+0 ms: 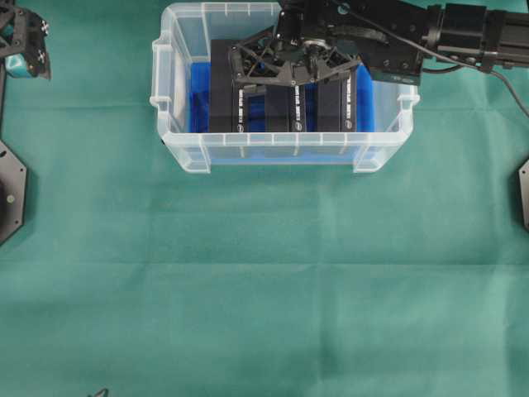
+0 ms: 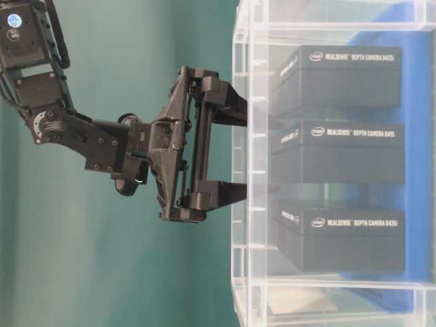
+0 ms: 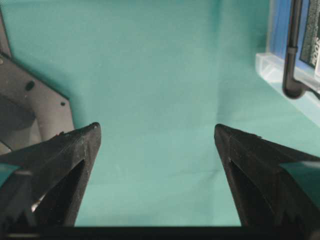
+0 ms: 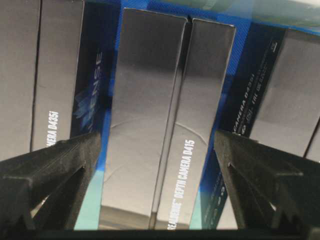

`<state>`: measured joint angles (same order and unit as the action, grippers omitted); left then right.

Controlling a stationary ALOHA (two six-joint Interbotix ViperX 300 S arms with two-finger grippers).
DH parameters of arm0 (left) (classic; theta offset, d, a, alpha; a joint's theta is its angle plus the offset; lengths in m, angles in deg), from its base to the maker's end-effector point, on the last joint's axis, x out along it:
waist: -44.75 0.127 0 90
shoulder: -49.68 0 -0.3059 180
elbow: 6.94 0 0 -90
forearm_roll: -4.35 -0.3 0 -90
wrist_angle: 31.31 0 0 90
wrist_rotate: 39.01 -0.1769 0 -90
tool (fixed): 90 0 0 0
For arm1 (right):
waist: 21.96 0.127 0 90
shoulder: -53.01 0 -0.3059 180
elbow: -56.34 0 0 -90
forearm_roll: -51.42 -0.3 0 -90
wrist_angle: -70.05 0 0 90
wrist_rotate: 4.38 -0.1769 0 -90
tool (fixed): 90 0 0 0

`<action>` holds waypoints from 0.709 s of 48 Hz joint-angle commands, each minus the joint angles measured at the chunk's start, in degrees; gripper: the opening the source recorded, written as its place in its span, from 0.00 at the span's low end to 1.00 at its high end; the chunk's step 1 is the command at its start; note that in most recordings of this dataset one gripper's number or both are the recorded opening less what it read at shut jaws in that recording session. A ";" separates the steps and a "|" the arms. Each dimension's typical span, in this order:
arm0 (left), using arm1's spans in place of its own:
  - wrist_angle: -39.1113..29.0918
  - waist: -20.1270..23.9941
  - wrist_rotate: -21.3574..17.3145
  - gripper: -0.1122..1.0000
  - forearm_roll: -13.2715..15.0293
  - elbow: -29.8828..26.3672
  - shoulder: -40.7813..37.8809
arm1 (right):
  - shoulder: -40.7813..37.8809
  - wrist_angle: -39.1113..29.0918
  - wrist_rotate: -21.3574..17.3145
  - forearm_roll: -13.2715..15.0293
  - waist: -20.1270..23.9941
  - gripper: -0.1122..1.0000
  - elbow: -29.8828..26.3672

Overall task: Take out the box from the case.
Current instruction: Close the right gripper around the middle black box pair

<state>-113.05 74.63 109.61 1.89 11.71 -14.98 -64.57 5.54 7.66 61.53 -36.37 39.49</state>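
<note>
Overhead, right pincer (image 1: pixel 291 62) is seen spread wide, empty, above the middle box (image 1: pixel 296 103) inside the case (image 1: pixel 178 141); left pincer (image 1: pixel 25 50) is parked, released. From surface level, "REALSENSE DEPTH CAMERA D415" is read. By the right wrist, the fingers (image 4: pixel 55 167) are best lowered evenly into both side gaps before being clenched.

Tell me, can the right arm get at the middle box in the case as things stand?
Probably yes. The right tool hangs open above the middle box, one finger on each side. Gaps beside the left box and right box look narrow but free.
</note>
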 commanded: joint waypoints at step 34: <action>0.26 0.18 -0.35 0.98 -0.35 -0.97 0.62 | -2.46 1.32 -0.09 -0.62 -0.18 0.96 -0.53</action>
<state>-112.96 74.63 109.35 1.80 11.71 -14.63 -67.82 6.50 7.66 61.00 -36.63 39.49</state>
